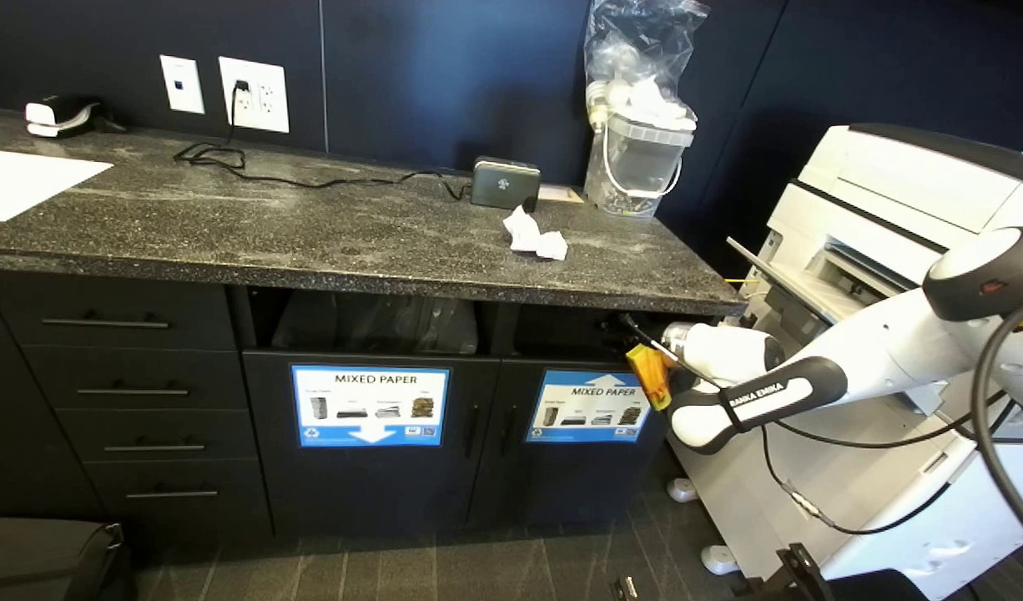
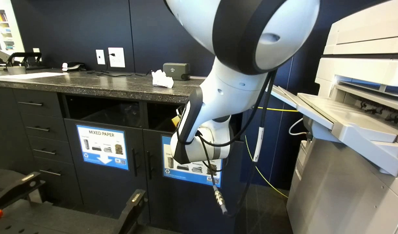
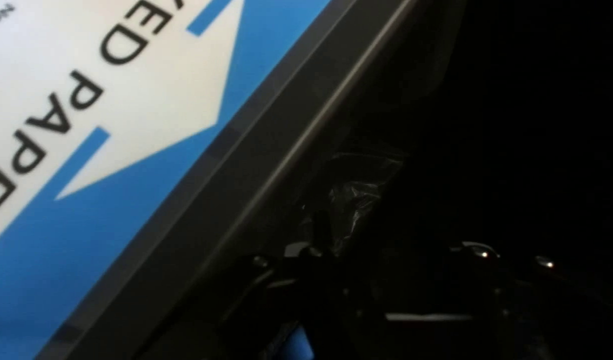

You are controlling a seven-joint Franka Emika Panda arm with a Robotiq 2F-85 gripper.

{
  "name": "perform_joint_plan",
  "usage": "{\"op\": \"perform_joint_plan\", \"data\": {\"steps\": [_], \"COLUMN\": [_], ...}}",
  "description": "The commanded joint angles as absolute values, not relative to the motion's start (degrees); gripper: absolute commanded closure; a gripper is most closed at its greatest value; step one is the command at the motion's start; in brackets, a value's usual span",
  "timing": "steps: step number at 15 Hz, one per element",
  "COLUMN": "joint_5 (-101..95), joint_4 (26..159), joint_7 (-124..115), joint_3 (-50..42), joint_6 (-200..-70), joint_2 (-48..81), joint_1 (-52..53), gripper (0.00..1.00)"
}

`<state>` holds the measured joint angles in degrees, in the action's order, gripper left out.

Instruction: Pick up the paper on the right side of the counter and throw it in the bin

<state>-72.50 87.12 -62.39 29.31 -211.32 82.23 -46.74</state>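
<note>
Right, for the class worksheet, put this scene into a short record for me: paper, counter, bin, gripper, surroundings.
Paper: crumpled, white, on the counter in front of a small dark box; one piece or two, unclear
Counter: dark and speckled, over black cabinets
Bin: slot above a MIXED PAPER sign with an up arrow
Gripper: at that slot; looks open, view dim
Also on the counter: white sheet, clear bucket
Beside the counter: printer
</note>
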Motion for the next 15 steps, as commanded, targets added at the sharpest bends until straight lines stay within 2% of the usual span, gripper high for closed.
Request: {"op": "perform_joint_plan", "data": {"steps": [1,4,9,15], "joint_5": [-63.8,-52.7,-31.4,-24.6], "joint_4": [92.0,97.1,111.2,129.4], "joint_7": [-54.9,-48.0,-40.4,-32.9], "joint_3": [25.0,18.2,-2.4,-21.8], "joint_6": [-206.2,-205.9,-208.8,-206.4], "joint_2": [74.1,66.8,52.4,40.8], "joint_1": [-44.2,-39.3,-20.3,3.0], "gripper": [0.26,0.26,0.26,0.26]}}
